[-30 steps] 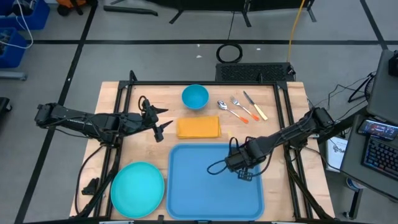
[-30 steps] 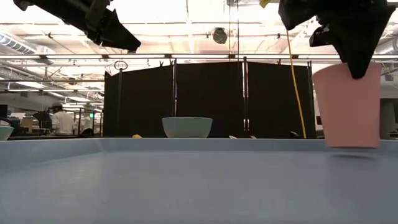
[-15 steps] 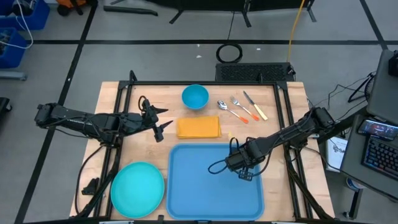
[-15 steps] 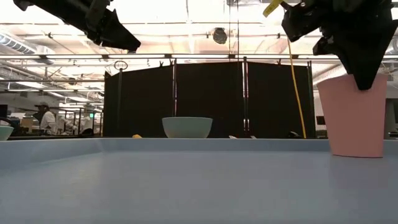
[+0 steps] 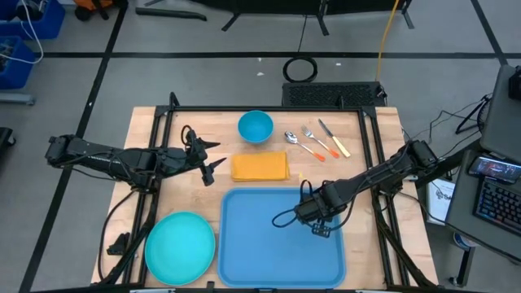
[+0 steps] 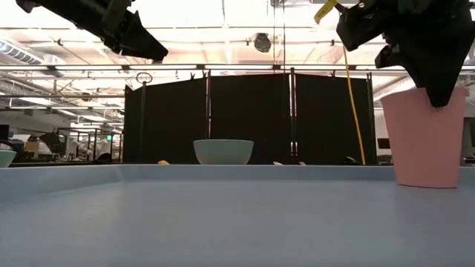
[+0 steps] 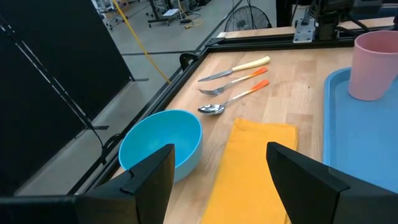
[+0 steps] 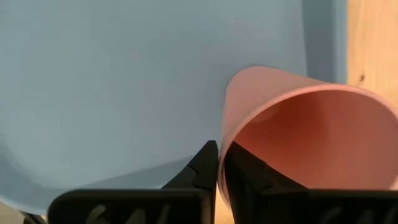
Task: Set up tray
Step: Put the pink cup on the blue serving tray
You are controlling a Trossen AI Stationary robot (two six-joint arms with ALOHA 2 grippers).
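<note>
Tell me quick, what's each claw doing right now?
Left claw: open, holding nothing, above the wooden table.
Right claw: shut on the pink plastic cup's rim, cup on the blue tray.

The right hand (image 8: 219, 163) points down, its fingers pinched nearly together. The left hand (image 7: 217, 168) hovers level, fingers spread apart.

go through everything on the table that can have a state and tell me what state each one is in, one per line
tray: flat on the table, holding only the pink cup.
pink cup: upright on the tray, rim pinched by the right tool.
left tool: open, empty, above the bare wood.
napkin: folded flat, beside the tray.
bowl: upright, empty.
plate: empty, beside the tray.
spoon, fork, knife: side by side on the table.
</note>
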